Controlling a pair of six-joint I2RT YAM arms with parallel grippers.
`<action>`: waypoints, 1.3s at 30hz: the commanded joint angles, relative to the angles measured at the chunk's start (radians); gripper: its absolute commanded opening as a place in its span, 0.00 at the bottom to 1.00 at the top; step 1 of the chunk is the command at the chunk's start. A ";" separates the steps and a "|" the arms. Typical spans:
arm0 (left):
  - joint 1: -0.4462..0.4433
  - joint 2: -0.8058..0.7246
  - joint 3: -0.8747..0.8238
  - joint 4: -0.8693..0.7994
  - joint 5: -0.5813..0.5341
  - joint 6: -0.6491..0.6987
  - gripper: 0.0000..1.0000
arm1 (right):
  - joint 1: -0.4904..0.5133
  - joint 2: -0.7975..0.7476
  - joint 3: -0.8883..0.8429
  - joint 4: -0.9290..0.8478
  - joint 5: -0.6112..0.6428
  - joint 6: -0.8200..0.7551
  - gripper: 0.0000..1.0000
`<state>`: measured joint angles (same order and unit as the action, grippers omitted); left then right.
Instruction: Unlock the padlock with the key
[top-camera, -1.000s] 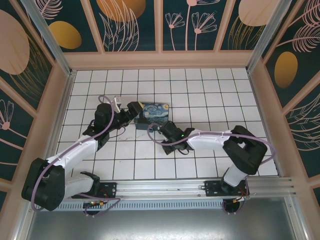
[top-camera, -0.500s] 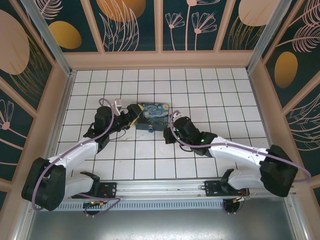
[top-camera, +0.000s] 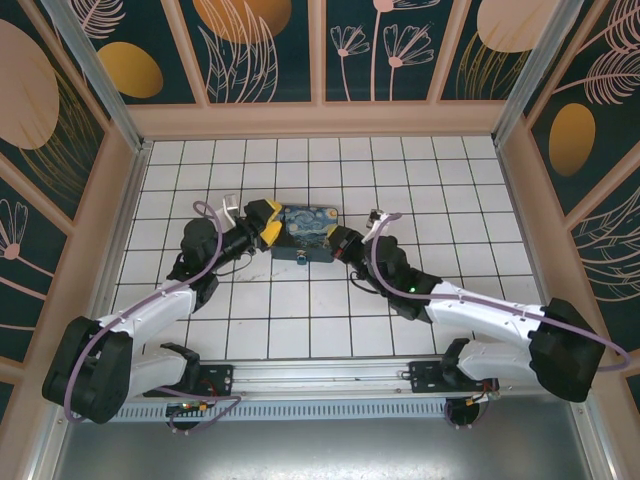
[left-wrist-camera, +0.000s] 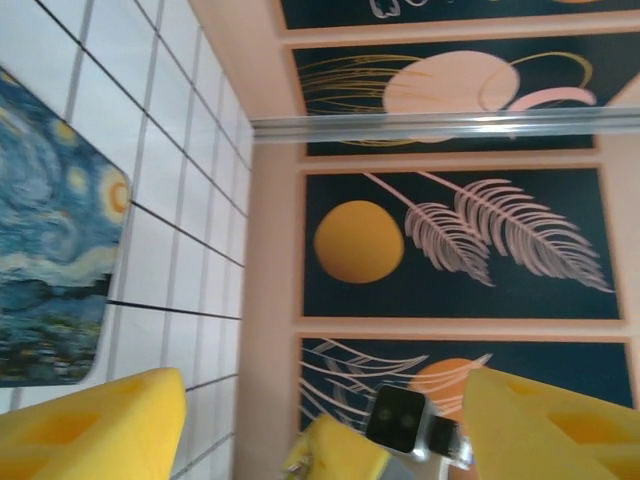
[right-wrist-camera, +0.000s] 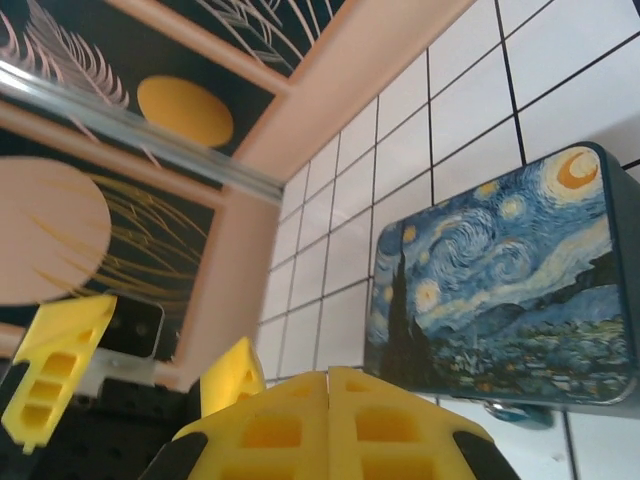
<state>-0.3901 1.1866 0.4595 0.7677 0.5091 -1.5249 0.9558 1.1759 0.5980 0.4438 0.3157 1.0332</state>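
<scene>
From above, the padlock (top-camera: 302, 257) hangs from the clasp at the near edge of the box (top-camera: 310, 225). The left jaws sit at the box's left end, their yellow fingers (top-camera: 268, 225) close to or touching it; which cannot be told. The right jaws sit at the box's near right corner, fingers (top-camera: 333, 240) some way to the right of the padlock. Neither pair is around the padlock, and the key cannot be made out, so the step in hand reads as the approach, with the lock not yet held. From the left wrist, the left jaws stand spread, one finger (left-wrist-camera: 90, 430) low on the left and the other low on the right. The box (left-wrist-camera: 50, 260) lies up and to the left of that gap, not between the fingers. From the right wrist, the right jaws are pressed together, fingers (right-wrist-camera: 330, 430) closed flat with no key visible at their tips; whether they pinch one cannot be told. The padlock (right-wrist-camera: 520, 412) peeks out beside the box (right-wrist-camera: 500, 300), ahead of the tips and slightly right, apart from them. The next move likely calls for one arm to steady the padlock with its keyhole exposed, and for the key to be lined up squarely with that slot.
</scene>
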 joint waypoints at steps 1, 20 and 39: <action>-0.004 0.020 -0.010 0.149 0.035 -0.065 0.71 | 0.018 0.035 0.045 0.100 0.113 0.133 0.00; -0.143 0.154 0.007 0.295 -0.022 0.002 0.66 | 0.024 0.135 0.035 0.244 0.237 0.462 0.00; -0.190 0.256 -0.010 0.473 -0.030 -0.025 0.63 | 0.026 0.274 0.061 0.381 0.180 0.584 0.00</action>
<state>-0.5739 1.4307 0.4522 1.1629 0.4858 -1.5505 0.9752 1.4296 0.6209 0.7403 0.5121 1.5852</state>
